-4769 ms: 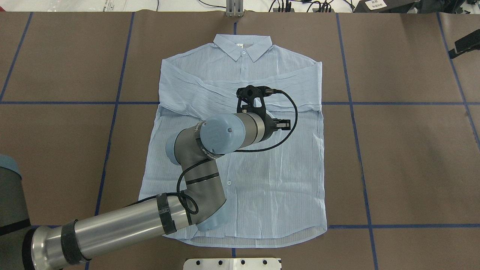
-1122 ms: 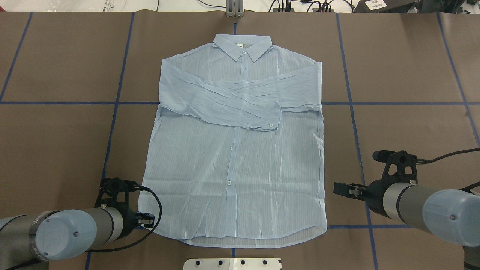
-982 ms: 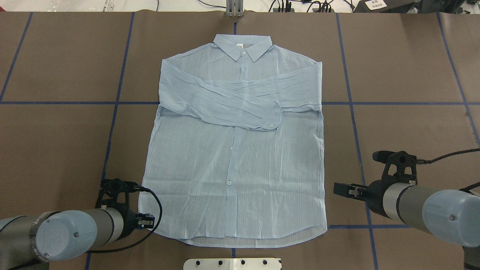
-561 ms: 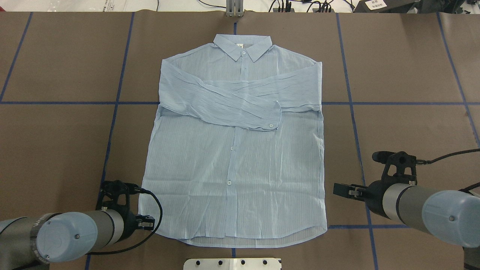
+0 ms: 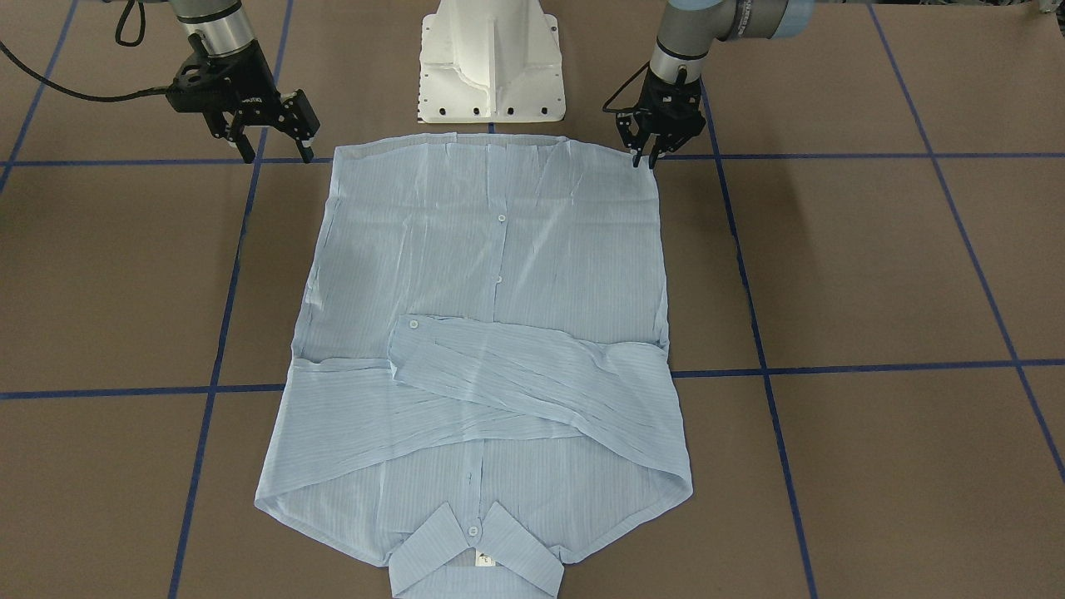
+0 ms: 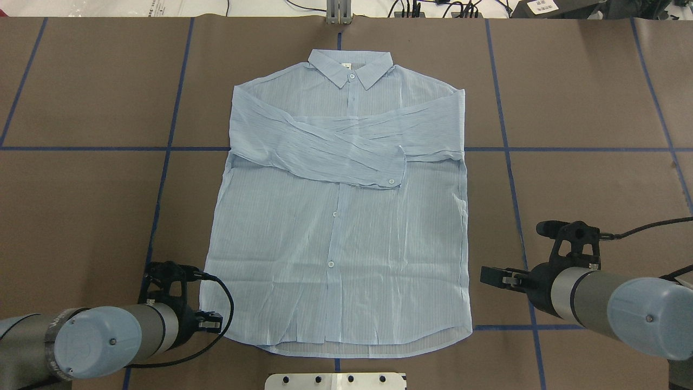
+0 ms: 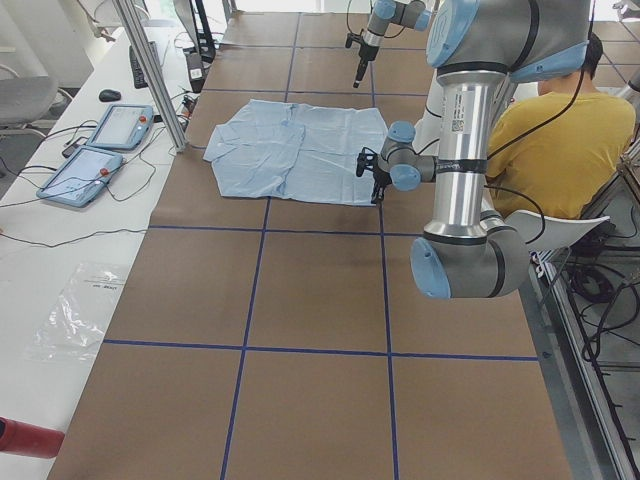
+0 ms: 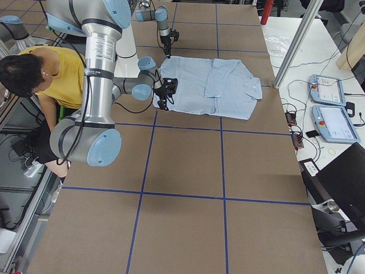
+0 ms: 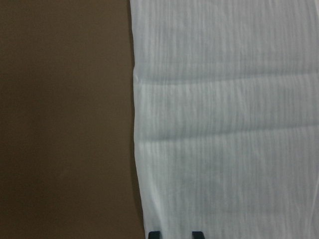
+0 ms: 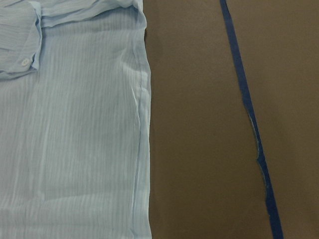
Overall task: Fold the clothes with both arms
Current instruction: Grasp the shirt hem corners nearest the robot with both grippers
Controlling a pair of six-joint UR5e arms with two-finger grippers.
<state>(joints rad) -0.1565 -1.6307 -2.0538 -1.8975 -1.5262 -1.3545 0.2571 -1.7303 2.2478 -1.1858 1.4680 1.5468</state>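
The light blue striped shirt (image 6: 341,244) lies flat and buttoned on the brown table, collar at the far side, both sleeves folded across the chest. It also shows in the front-facing view (image 5: 491,274). My left gripper (image 6: 212,322) is open at the hem's left corner (image 5: 645,158); the left wrist view shows its fingertips (image 9: 154,233) over the shirt's side edge (image 9: 224,124). My right gripper (image 6: 492,275) is wide open and empty (image 5: 274,141), a little off the shirt's right side edge (image 10: 75,139).
The white pedestal base (image 5: 491,58) stands just behind the hem. Blue tape lines (image 6: 509,162) cross the brown table. A person in yellow (image 7: 560,140) sits behind the robot. Control tablets (image 7: 100,150) lie on the far bench.
Earlier the left arm reached over the shirt's chest; it has since drawn back to the hem's left corner and sunk slightly. The right arm has come in and come down.
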